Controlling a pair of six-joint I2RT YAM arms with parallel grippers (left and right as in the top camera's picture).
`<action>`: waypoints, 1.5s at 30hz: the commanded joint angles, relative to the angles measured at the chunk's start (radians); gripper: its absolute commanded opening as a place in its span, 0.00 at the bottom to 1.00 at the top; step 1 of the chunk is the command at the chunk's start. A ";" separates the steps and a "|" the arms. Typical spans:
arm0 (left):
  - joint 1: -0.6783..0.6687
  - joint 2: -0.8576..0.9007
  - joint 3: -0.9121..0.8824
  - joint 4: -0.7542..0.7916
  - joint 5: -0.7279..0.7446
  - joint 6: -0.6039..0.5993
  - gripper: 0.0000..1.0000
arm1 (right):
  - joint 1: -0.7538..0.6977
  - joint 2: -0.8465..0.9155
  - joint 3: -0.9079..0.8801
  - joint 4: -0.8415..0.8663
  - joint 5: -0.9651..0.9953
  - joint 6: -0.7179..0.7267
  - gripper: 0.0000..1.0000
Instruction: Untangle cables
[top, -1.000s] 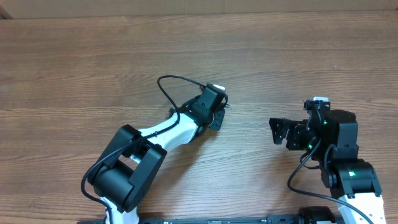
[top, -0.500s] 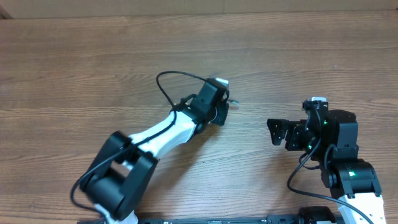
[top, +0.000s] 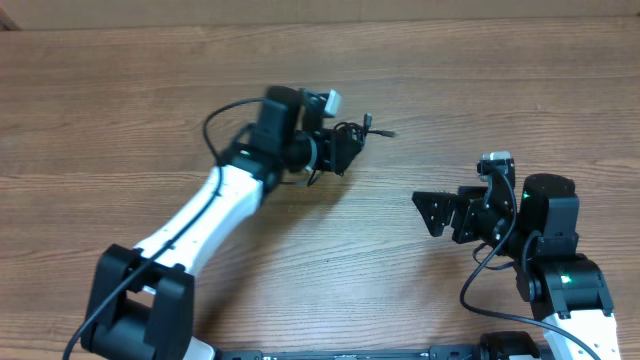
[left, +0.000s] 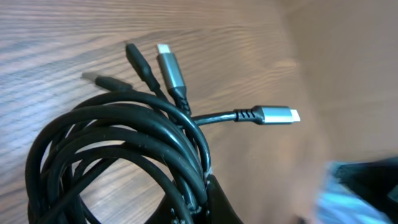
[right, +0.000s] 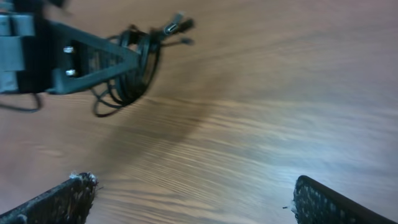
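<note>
The cables are thin black cords bunched in loops, with several plugs fanning out, some silver-tipped. My left gripper is shut on the bunch and holds it above the table; in the left wrist view its fingers pinch the loops at the bottom. From overhead the cables show as a small dark tangle at the gripper's tip. My right gripper is open and empty, apart from the cables, to their lower right. In the right wrist view the cables hang from the left gripper at the upper left, and the right fingers are spread wide.
The wooden table fills the view. A thicker black arm cable arcs beside the left arm. The right arm's base stands at the lower right.
My left arm has swung up, lifting the cable bunch off the table. My right gripper has shifted slightly left.
</note>
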 joint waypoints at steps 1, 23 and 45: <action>0.076 -0.018 0.021 0.017 0.383 -0.027 0.04 | -0.004 -0.003 0.028 0.049 -0.171 0.000 1.00; 0.120 -0.018 0.020 0.126 0.813 -0.023 0.04 | 0.001 0.156 0.028 0.282 -0.526 0.226 0.97; -0.046 -0.018 0.020 0.123 0.597 -0.023 0.04 | 0.001 0.187 0.028 0.289 -0.488 0.240 0.56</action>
